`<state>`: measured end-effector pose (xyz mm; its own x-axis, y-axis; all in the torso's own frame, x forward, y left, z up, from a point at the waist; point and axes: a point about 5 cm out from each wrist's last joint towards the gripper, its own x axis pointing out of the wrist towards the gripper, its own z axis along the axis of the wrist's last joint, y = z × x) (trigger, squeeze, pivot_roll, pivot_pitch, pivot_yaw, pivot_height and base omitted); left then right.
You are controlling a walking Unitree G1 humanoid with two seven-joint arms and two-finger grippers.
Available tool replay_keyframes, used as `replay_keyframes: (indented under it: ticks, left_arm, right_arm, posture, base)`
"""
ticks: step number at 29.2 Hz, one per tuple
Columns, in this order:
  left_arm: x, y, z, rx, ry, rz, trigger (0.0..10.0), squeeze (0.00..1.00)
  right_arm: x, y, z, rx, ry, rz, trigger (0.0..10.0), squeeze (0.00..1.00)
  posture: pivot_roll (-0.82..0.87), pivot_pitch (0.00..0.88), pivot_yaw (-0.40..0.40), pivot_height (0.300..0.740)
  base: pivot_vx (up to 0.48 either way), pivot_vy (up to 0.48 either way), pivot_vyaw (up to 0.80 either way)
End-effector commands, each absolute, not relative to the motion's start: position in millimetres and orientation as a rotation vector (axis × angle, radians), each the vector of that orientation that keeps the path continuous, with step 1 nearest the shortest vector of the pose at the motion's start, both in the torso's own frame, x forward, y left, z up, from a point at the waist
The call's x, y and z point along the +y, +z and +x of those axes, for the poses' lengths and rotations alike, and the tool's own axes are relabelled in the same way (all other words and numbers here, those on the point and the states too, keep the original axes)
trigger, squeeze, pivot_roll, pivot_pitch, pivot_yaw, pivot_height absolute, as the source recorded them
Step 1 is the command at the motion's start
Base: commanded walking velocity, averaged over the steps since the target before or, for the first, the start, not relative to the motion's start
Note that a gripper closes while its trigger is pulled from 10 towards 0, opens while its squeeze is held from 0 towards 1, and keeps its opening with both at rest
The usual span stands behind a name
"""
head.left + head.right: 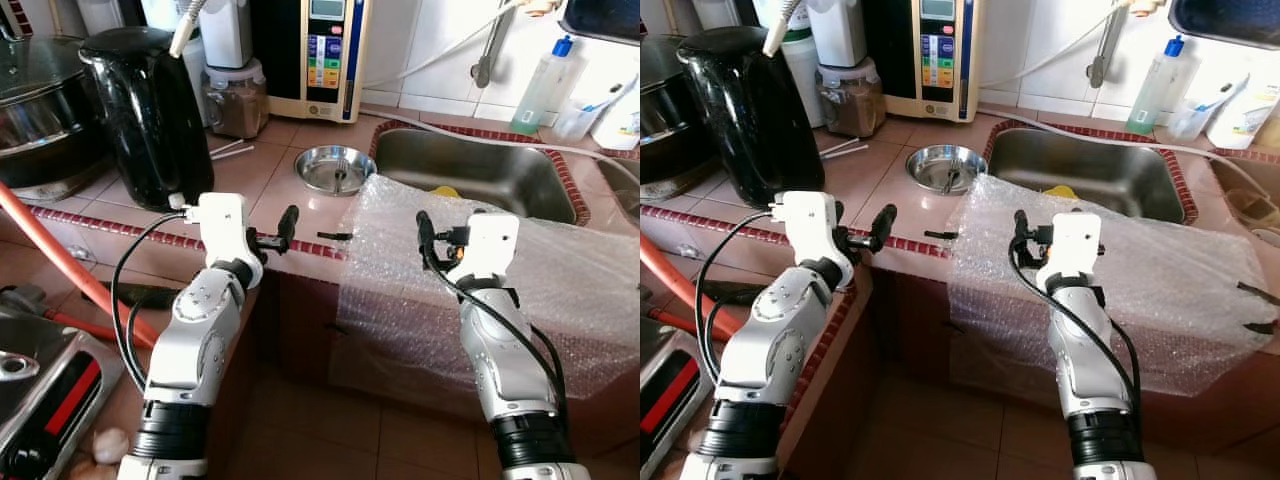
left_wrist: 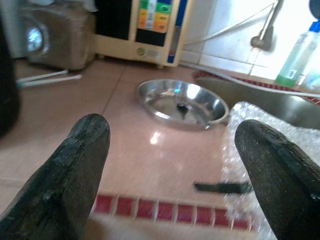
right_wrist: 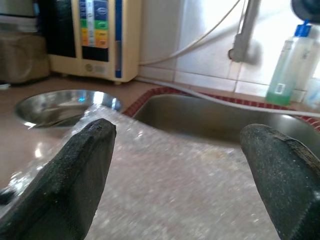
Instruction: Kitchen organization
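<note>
A round steel dish (image 1: 336, 168) with a small utensil in it sits on the tiled counter (image 1: 255, 175) beside the sink (image 1: 470, 170). A bubble wrap sheet (image 1: 500, 270) drapes over the sink's near rim and down the counter front. My left gripper (image 1: 277, 234) hovers open at the counter edge, pointing toward the dish (image 2: 180, 102); a small black piece (image 2: 220, 186) lies just ahead of it. Over the bubble wrap (image 3: 190, 190) my right gripper (image 1: 438, 236) is open and holds nothing.
A tall black kettle (image 1: 150, 110) stands at the left, with a brown-filled jar (image 1: 237, 98) and a water purifier (image 1: 310, 55) behind. A green soap bottle (image 1: 545, 85) stands past the sink. An orange hose (image 1: 70, 265) crosses the lower left. Something yellow (image 1: 445, 191) lies in the sink.
</note>
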<state>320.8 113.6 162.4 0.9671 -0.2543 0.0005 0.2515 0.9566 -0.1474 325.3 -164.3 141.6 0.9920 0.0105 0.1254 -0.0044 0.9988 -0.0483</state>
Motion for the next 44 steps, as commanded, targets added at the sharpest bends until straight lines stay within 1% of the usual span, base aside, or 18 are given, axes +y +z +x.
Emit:
replay_keyframes:
  ticks: [1,7,18,28,44]
  left_arm:
    - [110.5,164.5,319.6,0.004,-0.279,-0.148,10.0,0.0]
    - [109.1,161.4,319.4,0.019,-0.278,-0.135,10.0,0.0]
    - [104.3,159.1,316.6,0.026,-0.305,-0.164,10.0,0.0]
    - [103.3,158.3,315.4,0.02,-0.307,-0.171,10.0,0.0]
    - [102.4,157.6,314.6,0.028,-0.313,-0.181,10.0,0.0]
  right_arm:
    - [-168.1,142.6,325.7,-0.127,-0.008,-0.058,10.0,0.0]
    - [-168.3,142.4,325.5,-0.125,-0.008,-0.061,10.0,0.0]
    - [-169.0,141.5,324.7,-0.123,-0.011,-0.063,10.0,0.0]
    - [-169.8,140.4,324.0,-0.118,-0.014,-0.066,10.0,0.0]
    - [-170.1,140.2,324.2,-0.116,-0.013,-0.071,10.0,0.0]
  posture:
    - [0.06,0.0,-0.008,0.74]
    - [0.06,0.0,-0.008,0.74]
    - [0.05,0.0,-0.006,0.74]
    - [0.05,0.0,-0.006,0.74]
    - [0.05,0.0,-0.008,0.74]
  base:
    - [0.334,0.0,0.0]
    - [0.329,0.0,0.0]
    - [0.26,0.0,0.0]
    - [0.0,0.0,0.0]
    - [0.0,-0.391,0.0]
